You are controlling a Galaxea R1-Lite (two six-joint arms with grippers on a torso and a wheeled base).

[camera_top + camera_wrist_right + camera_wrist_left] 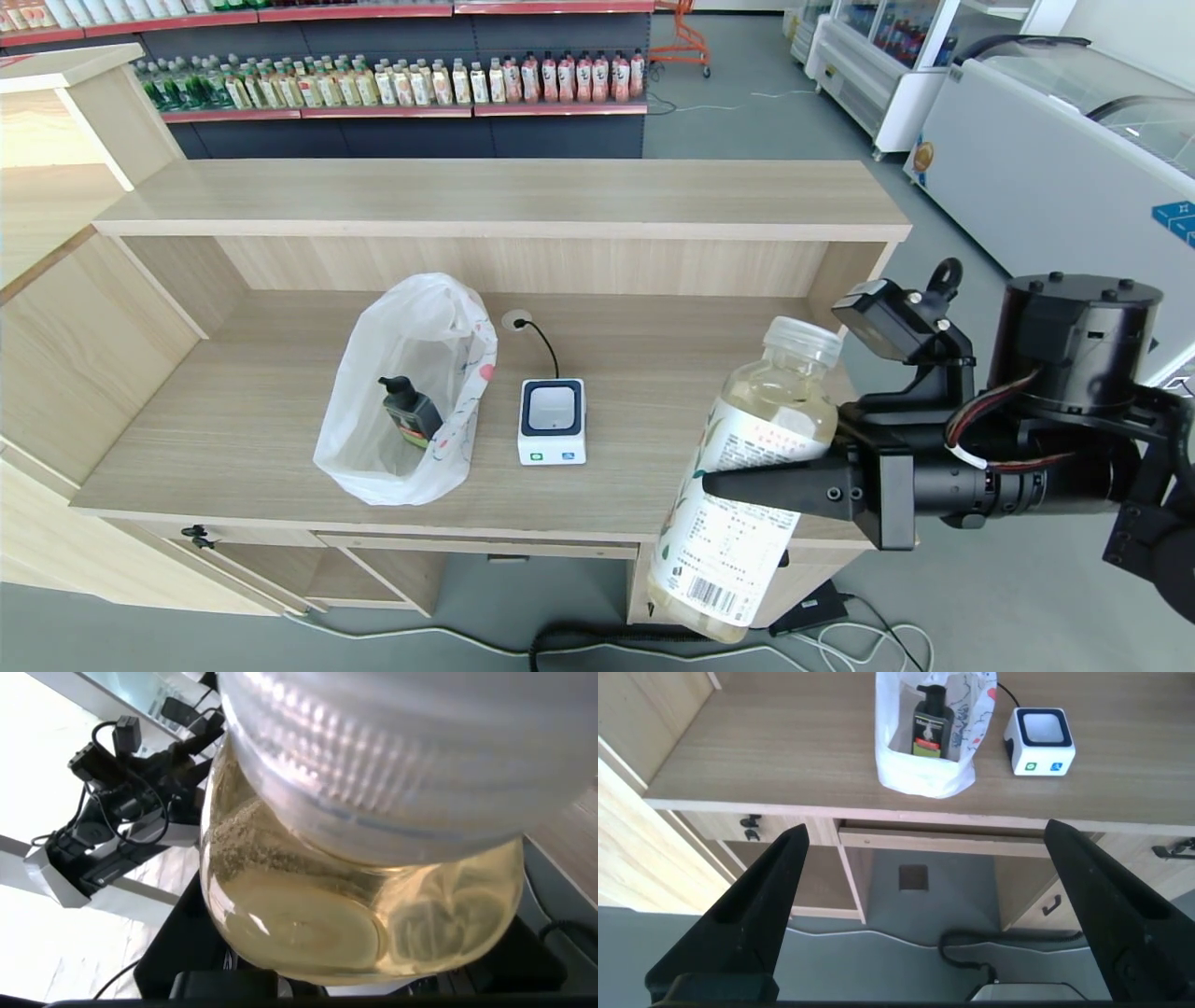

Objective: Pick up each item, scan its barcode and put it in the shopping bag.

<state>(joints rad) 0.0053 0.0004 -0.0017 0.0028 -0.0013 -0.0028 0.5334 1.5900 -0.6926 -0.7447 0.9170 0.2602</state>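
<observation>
- Right jaws: clamped across bottle (724,546) mid-body, held well right of scanner (552,420).
- Barcode (714,591): near bottle base; should be turned to face the scanner window squarely.
- Shopping bag (355,411): open, just left of scanner.
- Left jaws: spread, empty.

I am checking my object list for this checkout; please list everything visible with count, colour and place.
counter: one, light wood, centre
shopping bag: one, white, open on the counter
pump bottle: one, dark, inside the shopping bag
barcode scanner: one, white, beside the shopping bag
drink bottle: one, pale yellow liquid, held off the counter's front edge
shelf bottles: many, green to pink, rear shelf
freezers: two or more, white, rear right
left end effector: one, black, open, in front of the counter
right end effector: one, black, shut on the drink bottle
</observation>
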